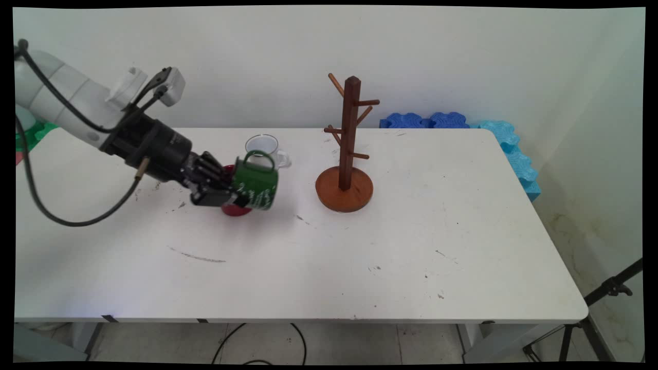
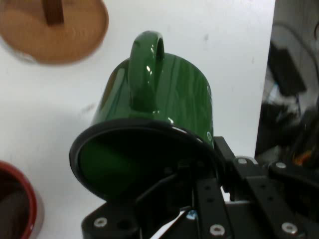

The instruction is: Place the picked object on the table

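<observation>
The green mug [image 1: 255, 186] hangs left of centre in the main view, tipped sideways, my gripper [image 1: 232, 195] pinching its rim — it could slip and strike the red mug [image 1: 234, 207] beneath.

White table [image 1: 360, 267], wooden mug tree [image 1: 345, 154], white mug [image 1: 264, 147], red mug [image 1: 234, 208]

table [image 1: 360, 267]: white, scuffed | wooden mug tree [image 1: 345, 149]: upright, centre-back | white enamel mug [image 1: 264, 149]: behind green mug [image 1: 255, 186] | red mug [image 1: 235, 208]: partly hidden | blue foam mats [image 1: 462, 123]: by wall
</observation>
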You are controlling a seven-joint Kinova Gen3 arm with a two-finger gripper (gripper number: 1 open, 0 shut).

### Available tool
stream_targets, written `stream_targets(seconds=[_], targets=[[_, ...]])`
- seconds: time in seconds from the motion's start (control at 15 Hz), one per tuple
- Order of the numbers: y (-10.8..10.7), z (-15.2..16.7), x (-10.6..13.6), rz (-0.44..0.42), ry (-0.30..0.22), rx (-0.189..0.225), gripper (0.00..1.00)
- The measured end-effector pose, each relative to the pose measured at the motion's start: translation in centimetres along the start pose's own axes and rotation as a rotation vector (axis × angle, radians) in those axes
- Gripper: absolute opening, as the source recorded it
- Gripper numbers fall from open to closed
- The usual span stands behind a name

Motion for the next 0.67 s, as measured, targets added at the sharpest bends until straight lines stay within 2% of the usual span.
stream_targets(seconds=[0.67], targets=[[0.08, -0.66, 0.84, 0.152, -0.336, 0.067, 0.00]])
